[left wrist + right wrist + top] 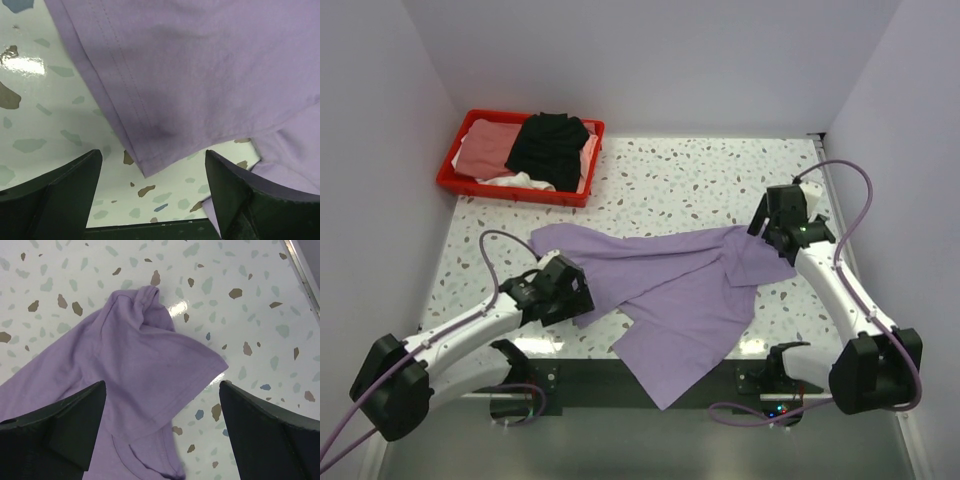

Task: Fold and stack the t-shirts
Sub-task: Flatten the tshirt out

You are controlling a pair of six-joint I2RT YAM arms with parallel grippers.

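A lilac t-shirt (670, 285) lies crumpled across the table, one part hanging over the near edge. My left gripper (572, 290) is open and empty, low over the shirt's left hem corner (145, 167). Its fingers (60, 195) stand wide apart on either side of that corner. My right gripper (765, 232) is open and empty above the shirt's right sleeve (165, 365). The sleeve's hem (200, 385) lies between its spread fingers (55, 435), well below them.
A red bin (460, 178) at the far left holds more shirts: a black one (550, 148) on top, with pink and white cloth under it. Grey walls close in the table on three sides. A dark rail (580, 380) runs along the near edge.
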